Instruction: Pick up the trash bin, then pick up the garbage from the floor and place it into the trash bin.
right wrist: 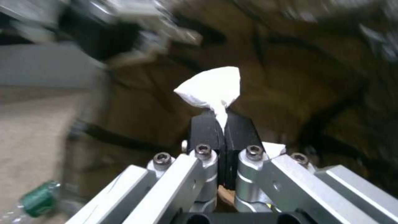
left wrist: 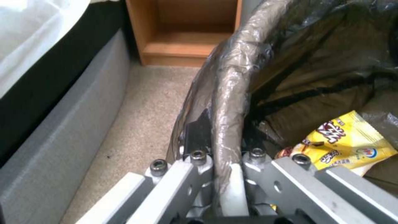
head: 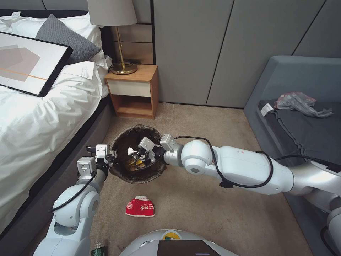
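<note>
The trash bin (head: 145,177), lined with a dark bag, hangs tilted just above the carpet beside the bed. My left gripper (head: 112,156) is shut on its rim (left wrist: 244,62), one finger inside and one outside (left wrist: 224,140). My right gripper (head: 137,153) reaches over the bin's mouth, shut on a crumpled white tissue (right wrist: 212,87) that sticks out past its black pads (right wrist: 205,130). A yellow snack wrapper (left wrist: 344,143) lies inside the bin. On the carpet in front of me lies a crushed red-and-white noodle bowl (head: 140,207), and a clear bottle with a green label (head: 98,249) rests by my base.
The bed (head: 32,117) with a framed picture runs along the left. A wooden nightstand (head: 133,90) with a lamp stands behind the bin. A grey sofa (head: 302,117) with a crumpled plastic bag (head: 300,103) is on the right. Open carpet (head: 213,220) lies between.
</note>
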Controlling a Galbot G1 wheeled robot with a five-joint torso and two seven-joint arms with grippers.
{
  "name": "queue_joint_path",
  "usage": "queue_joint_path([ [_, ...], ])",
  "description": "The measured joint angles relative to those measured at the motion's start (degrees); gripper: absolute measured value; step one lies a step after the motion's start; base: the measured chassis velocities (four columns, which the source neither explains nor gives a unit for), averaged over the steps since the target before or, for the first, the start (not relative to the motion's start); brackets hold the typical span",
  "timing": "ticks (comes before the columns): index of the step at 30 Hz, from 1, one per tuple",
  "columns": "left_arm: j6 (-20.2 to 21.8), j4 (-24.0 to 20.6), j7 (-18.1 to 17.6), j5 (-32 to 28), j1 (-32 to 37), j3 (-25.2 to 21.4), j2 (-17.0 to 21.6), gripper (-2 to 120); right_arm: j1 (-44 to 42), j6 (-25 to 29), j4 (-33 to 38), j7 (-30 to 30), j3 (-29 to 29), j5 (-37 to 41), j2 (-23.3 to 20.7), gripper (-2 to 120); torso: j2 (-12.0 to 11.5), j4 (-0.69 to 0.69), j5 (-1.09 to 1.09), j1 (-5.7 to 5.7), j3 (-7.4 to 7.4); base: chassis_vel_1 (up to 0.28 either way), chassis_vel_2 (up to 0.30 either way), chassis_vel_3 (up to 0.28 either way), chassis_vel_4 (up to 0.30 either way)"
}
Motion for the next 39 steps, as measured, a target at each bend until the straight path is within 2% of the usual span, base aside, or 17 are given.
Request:
queue_joint_path([
  [2, 0.0, -0.01, 0.02, -0.02, 0.03, -0.09, 0.01, 0, -0.36, 0.03, -0.62, 0.31, 0.27, -0.05, 0.07, 2, 0.0, 0.0, 0.0, 0.0, 0.0, 0.0, 0.0, 0.0, 0.0],
  [4, 0.0, 0.06, 0.06, -0.05, 0.07, -0.12, 0.02, 0, -1.47, 0.66, -2.29, 1.18, 1.73, -0.21, 0.27, 13, 0.0, -0.01, 0.01, 0.0, 0.0, 0.0, 0.0, 0.0, 0.0],
  [5, 0.0, 0.06, 0.06, -0.05, 0.07, -0.12, 0.02, 0, -1.47, 0.66, -2.29, 1.18, 1.73, -0.21, 0.27, 13, 0.0, -0.01, 0.01, 0.0, 0.0, 0.0, 0.0, 0.0, 0.0],
  [7, 0.0, 0.34, 0.07, -0.05, 0.01, -0.05, -0.05, 0, -2.7, 1.62, -3.49, 2.37, 3.26, -0.5, 0.29, 24, 0.0, 0.0, 0.01, 0.0, 0.0, 0.0, 0.0, 0.0, 0.0],
  [8, 0.0, 0.34, 0.07, -0.05, 0.01, -0.05, -0.05, 0, -2.7, 1.62, -3.49, 2.37, 3.26, -0.5, 0.29, 24, 0.0, 0.0, 0.01, 0.0, 0.0, 0.0, 0.0, 0.0, 0.0],
  [10, 0.0, 0.47, 0.08, -0.05, -0.12, 0.15, -0.12, 0, -3.6, 2.89, -3.88, 4.17, 4.45, -0.68, 0.11, 34, 0.0, 0.0, 0.01, 0.0, 0.0, 0.0, 0.0, 0.0, 0.0],
  [12, 0.0, 0.49, 0.09, -0.05, -0.16, 0.2, -0.13, 0, -3.86, 3.06, -3.93, 4.58, 4.92, -0.67, 0.04, 36, 0.0, -0.01, 0.01, 0.0, 0.0, 0.0, 0.0, 0.0, 0.0],
  [15, 0.0, 0.58, 0.09, -0.05, -0.21, 0.24, -0.12, 0, -4.71, 3.61, -4.04, 5.17, 7.01, -0.51, -0.23, 51, 0.0, -0.01, 0.01, 0.0, 0.0, 0.0, 0.0, 0.0, 0.0],
  [16, 0.0, 0.58, 0.09, -0.05, -0.21, 0.24, -0.12, 0, -4.71, 3.61, -4.04, 5.17, 7.01, -0.51, -0.23, 51, 0.0, -0.01, 0.01, 0.0, 0.0, 0.0, 0.0, 0.0, 0.0],
  [19, -0.01, 0.58, 0.13, -0.06, -0.19, 0.12, -0.05, 0, -5.36, 4.12, -4.15, 5.44, 8.82, 0.33, -0.15, 67, 0.0, 0.0, 0.01, 0.0, 0.0, 0.0, 0.0, 0.0, 0.0],
  [20, -0.01, 0.58, 0.13, -0.06, -0.19, 0.12, -0.05, 0, -5.36, 4.12, -4.15, 5.44, 8.82, 0.33, -0.15, 67, 0.0, 0.0, 0.01, 0.0, 0.0, 0.0, 0.0, 0.0, 0.0],
  [26, -0.02, 0.64, 0.19, -0.2, -0.4, -0.05, 0.13, 0, -5.62, 4.29, -4.15, 6.28, 9.58, 2.25, -0.01, 93, 0.0, 0.0, 0.01, 0.0, 0.0, 0.0, 0.0, 0.0, 0.0],
  [28, -0.02, 0.68, 0.2, -0.23, -0.4, -0.1, 0.18, 0, -5.62, 4.32, -4.22, 6.29, 9.58, 2.41, 0.02, 97, 0.0, 0.0, 0.01, 0.0, 0.0, 0.0, 0.0, 0.0, 0.0],
  [33, -0.03, 0.7, 0.2, -0.33, -0.26, -0.38, 0.3, 0, -5.63, 4.41, -3.85, 6.3, 9.8, 3.2, -0.05, 100, 0.0, 0.0, 0.01, 0.0, 0.0, 0.0, 0.0, 0.0, 0.0],
  [37, -0.02, 0.65, 0.23, -0.43, -0.17, -0.52, 0.42, 0, -6.12, 4.6, -2.42, 7.26, 12.89, 4.22, -0.65, 100, 0.0, 0.01, 0.01, 0.0, 0.0, 0.0, 0.0, 0.0, 0.0],
  [39, 0.02, 0.64, 0.24, -0.5, -0.14, -0.52, 0.43, 0, -7.19, 4.58, -1.69, 8.18, 16.32, 4.0, -1.28, 100, 0.0, 0.02, 0.0, 0.0, 0.0, 0.0, 0.0, 0.0, 0.0],
])
